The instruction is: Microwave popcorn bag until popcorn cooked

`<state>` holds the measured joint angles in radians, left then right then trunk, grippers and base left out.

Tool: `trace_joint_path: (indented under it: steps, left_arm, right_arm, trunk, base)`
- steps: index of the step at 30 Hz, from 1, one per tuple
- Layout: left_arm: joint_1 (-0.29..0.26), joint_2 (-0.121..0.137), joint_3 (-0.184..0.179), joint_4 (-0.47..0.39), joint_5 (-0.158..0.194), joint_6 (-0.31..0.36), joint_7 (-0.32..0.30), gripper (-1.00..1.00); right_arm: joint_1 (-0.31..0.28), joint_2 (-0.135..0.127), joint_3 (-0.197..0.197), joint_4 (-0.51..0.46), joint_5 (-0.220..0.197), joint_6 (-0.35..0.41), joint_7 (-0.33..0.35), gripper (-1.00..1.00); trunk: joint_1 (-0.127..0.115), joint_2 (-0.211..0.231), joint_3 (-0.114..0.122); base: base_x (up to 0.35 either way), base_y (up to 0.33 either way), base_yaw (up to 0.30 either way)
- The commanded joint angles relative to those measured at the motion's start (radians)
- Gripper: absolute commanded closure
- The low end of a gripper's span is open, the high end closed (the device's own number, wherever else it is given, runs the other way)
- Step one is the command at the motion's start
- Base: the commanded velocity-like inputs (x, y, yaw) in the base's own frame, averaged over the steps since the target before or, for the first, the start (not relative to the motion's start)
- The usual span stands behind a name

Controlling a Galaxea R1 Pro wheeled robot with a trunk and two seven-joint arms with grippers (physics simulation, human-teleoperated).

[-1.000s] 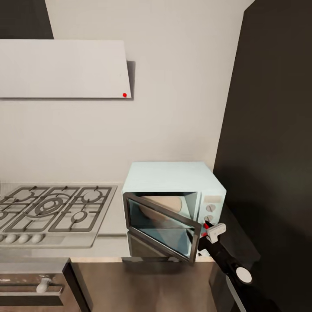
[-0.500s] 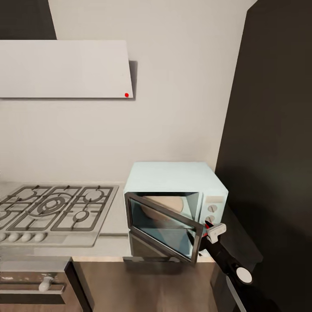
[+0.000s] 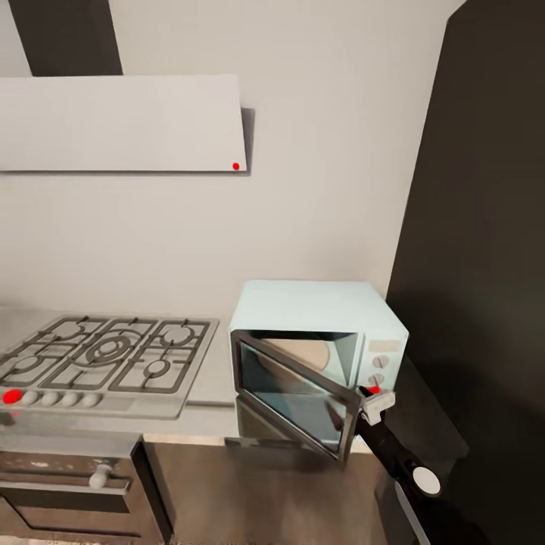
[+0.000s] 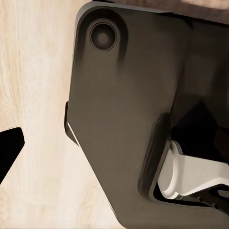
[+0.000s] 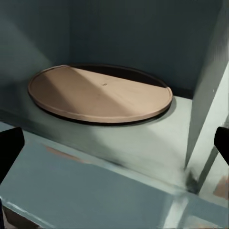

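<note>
We see the microwave [image 3: 314, 318] in matt pale-blue casing with a glossy dark glass door [image 3: 297, 393], and a brushed-metal hob [image 3: 106, 363] at its 9 o'clock.

A home kitchen: a gas hob [image 3: 106, 362] with an oven below, an extractor hood [image 3: 121, 123], and a microwave [image 3: 318, 356] on the worktop [image 3: 204, 420].

Pale wall [image 3: 325, 151]; white range hood [image 3: 121, 121] above gas hob [image 3: 106, 356]; tall dark cabinet [image 3: 484, 227] at right.
</note>
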<state>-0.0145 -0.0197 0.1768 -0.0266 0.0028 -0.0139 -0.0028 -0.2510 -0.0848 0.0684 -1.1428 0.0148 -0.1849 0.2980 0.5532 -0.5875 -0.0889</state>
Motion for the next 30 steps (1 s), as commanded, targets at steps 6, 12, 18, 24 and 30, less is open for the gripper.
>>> trace_joint_path:
  steps: [6,12,18,24,30]
  left_arm:
    - [-0.001,0.0,0.006,0.001,0.0,-0.001,0.0,-1.0]
    - [-0.001,0.0,0.006,0.001,0.0,-0.002,0.0,-1.0]
    - [-0.001,0.0,0.006,0.001,0.0,-0.002,0.0,-1.0]
    - [-0.001,0.0,0.006,0.001,0.0,-0.001,0.0,-1.0]
    - [-0.001,0.0,0.007,0.001,0.0,-0.002,0.001,-1.0]
  right_arm:
    - [-0.001,-0.001,0.001,0.0,0.002,-0.004,0.001,-1.0]
    - [-0.001,-0.001,0.001,0.0,0.002,-0.004,0.001,-1.0]
    - [-0.001,-0.001,0.001,0.0,0.002,-0.004,0.001,-1.0]
    - [-0.001,-0.001,0.001,0.0,0.002,-0.004,0.001,-1.0]
    - [-0.001,-0.001,0.001,0.0,0.002,-0.004,0.001,-1.0]
  trunk:
    - [0.0,-0.002,-0.002]
    - [0.0,-0.002,-0.002]
    - [0.0,-0.002,-0.002]
    - [0.0,-0.002,-0.002]
    - [0.0,-0.002,-0.002]
  base:
    - [-0.002,0.0,0.249]
    - [0.0,0.0,0.25]
    - [-0.221,0.0,0.25]
    - [-0.336,0.0,0.25]
    - [-0.216,0.0,0.25]
